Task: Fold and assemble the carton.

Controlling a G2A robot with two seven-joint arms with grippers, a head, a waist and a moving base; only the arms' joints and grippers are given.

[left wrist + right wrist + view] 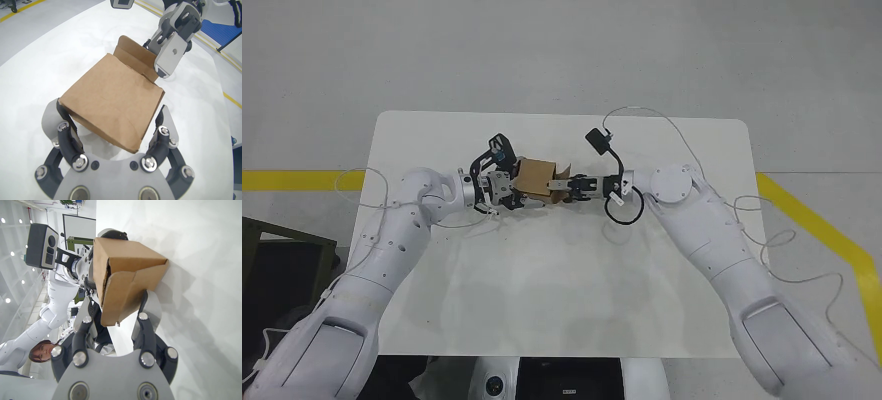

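- The small brown corrugated-cardboard carton [535, 178] is over the far half of the round-cornered white table [542, 300], directly between my two arms. In the left wrist view its near end is tipped up clear of the tabletop, with shadow beneath. In the right wrist view the whole carton is held up clear of the surface.
- It reads to me as half-built. The body is already a squared tube, but the end flap [132, 55] facing the right arm stands out from the opening and is not yet folded home.
- The left gripper [110, 106] has its jaws spread as wide as the carton's body and open on either side of it. One black pad [63, 111] is pressed onto a corner and the other is right at the opposite edge. I take this as the anchor hold: it fixes the tube so that a push at the far end bends cardboard instead of sliding the carton.
- The right gripper [118, 296] is at the flap end with its jaws parted, gripping nothing. The flap lies between them, with one grey finger [151, 302] against the face turned to the table and the other standing off. That posture suits pushing, not pinching.
- Next I'd expect to fold that flap across the opening. The risk I see is the tube skewing out of square within the left hold.
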